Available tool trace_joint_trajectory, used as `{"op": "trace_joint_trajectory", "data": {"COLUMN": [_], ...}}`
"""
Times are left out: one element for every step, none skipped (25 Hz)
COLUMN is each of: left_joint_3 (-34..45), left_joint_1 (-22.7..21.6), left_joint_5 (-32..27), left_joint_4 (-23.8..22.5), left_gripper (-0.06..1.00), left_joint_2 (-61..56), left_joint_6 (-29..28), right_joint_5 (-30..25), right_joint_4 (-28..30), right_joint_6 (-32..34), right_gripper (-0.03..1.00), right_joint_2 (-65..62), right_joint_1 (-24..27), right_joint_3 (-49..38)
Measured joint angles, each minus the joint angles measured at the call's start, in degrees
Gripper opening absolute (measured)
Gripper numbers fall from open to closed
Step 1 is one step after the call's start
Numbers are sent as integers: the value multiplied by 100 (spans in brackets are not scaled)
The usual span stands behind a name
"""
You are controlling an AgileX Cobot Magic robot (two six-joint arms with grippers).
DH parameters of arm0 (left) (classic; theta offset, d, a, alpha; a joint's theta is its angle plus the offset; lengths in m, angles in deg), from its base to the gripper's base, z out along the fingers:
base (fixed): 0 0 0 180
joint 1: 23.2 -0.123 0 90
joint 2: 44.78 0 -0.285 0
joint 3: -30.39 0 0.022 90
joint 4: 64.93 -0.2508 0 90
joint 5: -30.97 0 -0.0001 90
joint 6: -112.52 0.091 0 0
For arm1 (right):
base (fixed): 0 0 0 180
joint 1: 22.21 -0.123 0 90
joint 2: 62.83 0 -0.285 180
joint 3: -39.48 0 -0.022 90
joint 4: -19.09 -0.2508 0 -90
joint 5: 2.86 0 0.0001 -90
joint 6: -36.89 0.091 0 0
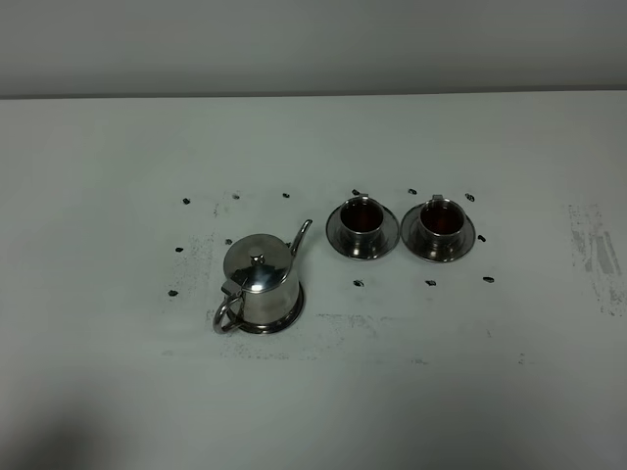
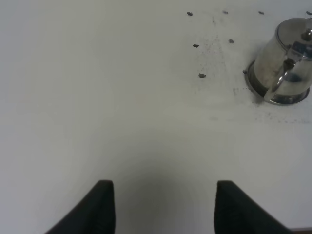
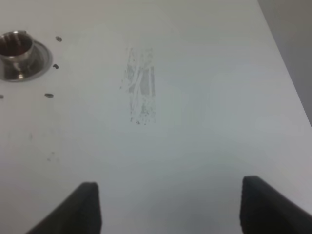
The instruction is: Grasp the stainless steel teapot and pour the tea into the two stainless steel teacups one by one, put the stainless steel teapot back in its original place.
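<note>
The stainless steel teapot (image 1: 261, 279) stands upright on the table in its original place (image 1: 294, 309), left of centre; its spout points toward the cups. It shows too in the left wrist view as the teapot (image 2: 287, 61). Two stainless steel teacups (image 1: 361, 217) (image 1: 442, 219) sit on saucers to the right, both holding dark tea (image 1: 362, 213). One teacup (image 3: 14, 48) appears in the right wrist view. My left gripper (image 2: 165, 207) is open over bare table, well apart from the teapot. My right gripper (image 3: 169, 207) is open wide, away from the cups. Neither arm shows in the exterior view.
The white table (image 1: 118, 392) carries small black marks (image 1: 186, 202) around the teapot and cups, and a scuffed patch (image 1: 595, 250) at the right. The table's right edge (image 3: 285, 73) shows in the right wrist view.
</note>
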Motion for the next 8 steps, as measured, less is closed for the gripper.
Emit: {"op": "trace_joint_trajectory", "data": {"left_joint_3": [0,0,0,0,0,0,0,0], "left_joint_1": [0,0,0,0,0,0,0,0], "left_joint_5": [0,0,0,0,0,0,0,0], "left_joint_4": [0,0,0,0,0,0,0,0], "left_gripper": [44,44,44,44,44,44,44,44], "left_joint_2": [0,0,0,0,0,0,0,0], "left_joint_6": [0,0,0,0,0,0,0,0], "right_joint_5": [0,0,0,0,0,0,0,0], "right_joint_4": [0,0,0,0,0,0,0,0], "right_joint_6": [0,0,0,0,0,0,0,0], "right_gripper": [58,58,58,58,58,58,58,58], "right_joint_2": [0,0,0,0,0,0,0,0], "right_joint_1": [0,0,0,0,0,0,0,0], "right_joint_3": [0,0,0,0,0,0,0,0]}}
